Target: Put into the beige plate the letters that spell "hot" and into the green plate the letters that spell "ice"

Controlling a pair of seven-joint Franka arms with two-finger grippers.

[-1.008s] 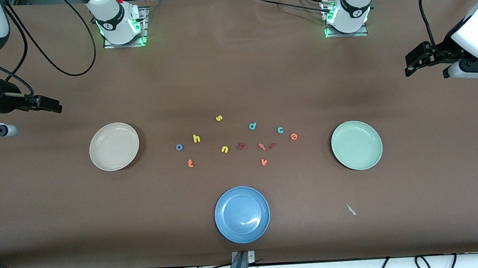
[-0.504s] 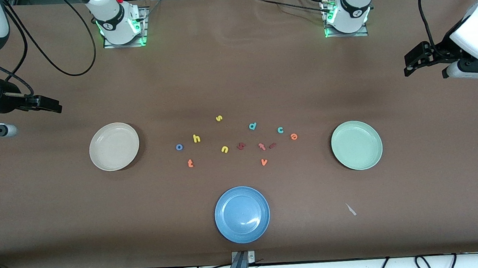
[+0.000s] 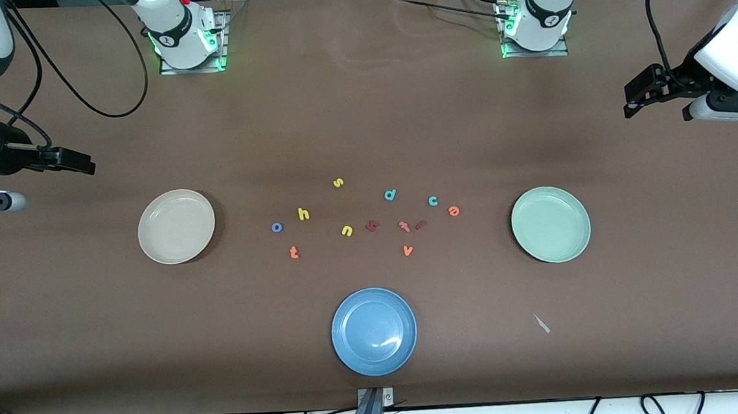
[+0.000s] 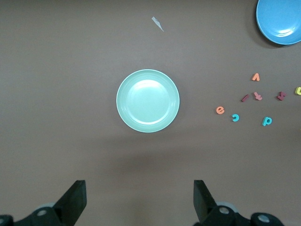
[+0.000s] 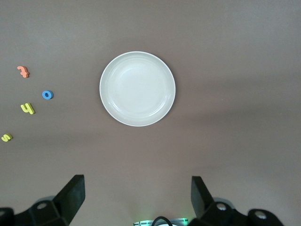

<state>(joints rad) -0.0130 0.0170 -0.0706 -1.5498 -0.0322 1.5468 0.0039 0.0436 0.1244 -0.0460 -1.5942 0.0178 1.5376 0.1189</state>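
Foam letters lie scattered on the matte brown table [image 3: 363, 116] between two round, shallow, smooth plates, none of them in a plate. The beige plate [image 3: 176, 225] sits toward the right arm's end and holds nothing; the green plate [image 3: 551, 224] sits toward the left arm's end and also holds nothing. A blue plate [image 3: 374, 331], equally bare, lies nearer the front camera than the letters. Nearest the beige plate are the yellow h [image 3: 303, 213], the blue ring-shaped o [image 3: 276, 227] and the orange t [image 3: 293, 252]. Nearest the green plate are the orange e [image 3: 453, 211], the teal c [image 3: 433, 200] and the dark red bar-like i [image 3: 420, 225]. Between these groups lie a yellow s [image 3: 338, 183], yellow n [image 3: 346, 230], teal d [image 3: 390, 195], another dark red letter [image 3: 372, 225], an orange v [image 3: 408, 250] and one more orange letter [image 3: 404, 226]. The left gripper [image 4: 140, 200] waits over bare table near the green plate, jaws spread wide and holding nothing. The right gripper [image 5: 137, 197] waits likewise near the beige plate, wide apart and empty.
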